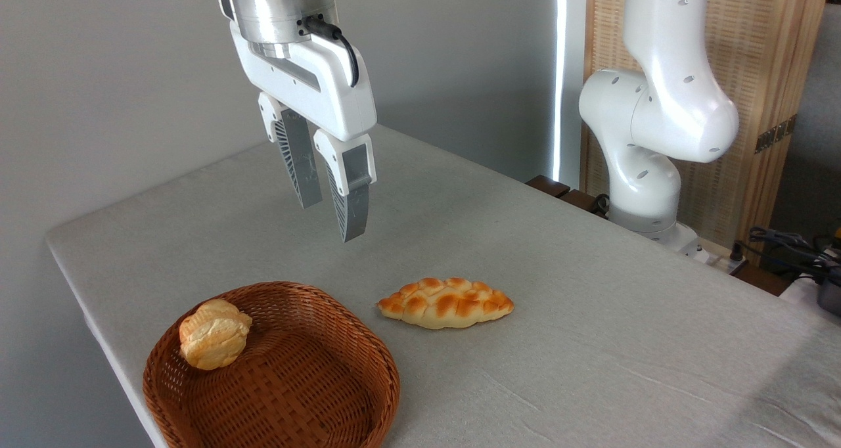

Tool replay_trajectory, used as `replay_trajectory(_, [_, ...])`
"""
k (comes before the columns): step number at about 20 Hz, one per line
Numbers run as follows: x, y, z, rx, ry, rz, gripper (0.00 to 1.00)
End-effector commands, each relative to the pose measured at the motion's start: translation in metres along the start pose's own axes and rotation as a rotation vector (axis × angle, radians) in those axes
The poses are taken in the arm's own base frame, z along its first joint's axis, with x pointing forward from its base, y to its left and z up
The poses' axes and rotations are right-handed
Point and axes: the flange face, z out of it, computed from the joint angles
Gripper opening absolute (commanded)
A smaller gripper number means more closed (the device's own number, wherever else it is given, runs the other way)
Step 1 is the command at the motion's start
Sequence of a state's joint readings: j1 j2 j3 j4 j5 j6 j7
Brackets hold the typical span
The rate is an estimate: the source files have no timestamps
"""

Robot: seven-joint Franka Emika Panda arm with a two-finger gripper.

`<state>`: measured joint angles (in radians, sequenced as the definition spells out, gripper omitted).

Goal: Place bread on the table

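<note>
The bread (213,334), a small roundish bun with a pale cracked top, leans against the inner left wall of a round brown wicker basket (309,395). The basket stands on the table (558,284), a grey cloth-covered top, near its front left corner. My gripper (332,219) hangs well above the table, up and to the right of the bread and behind the basket. Its two grey fingers point down with a wide gap between them and nothing held.
A longer braided golden loaf (445,302) lies on the cloth just right of the basket. The arm's white base (647,172) rises at the table's far right edge. Cables (788,244) lie at the right, and a wooden screen stands behind.
</note>
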<state>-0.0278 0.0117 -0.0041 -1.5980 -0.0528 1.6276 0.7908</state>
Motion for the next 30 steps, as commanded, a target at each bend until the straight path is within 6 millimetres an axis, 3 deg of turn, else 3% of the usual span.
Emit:
replay_trajectory(1, [-0.004, 0.0, -0.007, -0.001, -0.004, -0.032, 1.0])
replay_trajectory(15, [-0.013, -0.013, -0.01, 0.017, 0.021, -0.061, 1.0])
replay_trajectory(17, [-0.003, -0.015, -0.009, 0.048, 0.052, -0.051, 1.0])
replay_trajectory(22, [0.041, -0.022, 0.016, 0.129, 0.149, -0.01, 1.0])
replay_trajectory(24, [0.053, -0.027, 0.029, 0.144, 0.196, -0.009, 1.0])
replay_trajectory(30, [0.089, -0.01, 0.083, 0.154, 0.254, 0.04, 1.0])
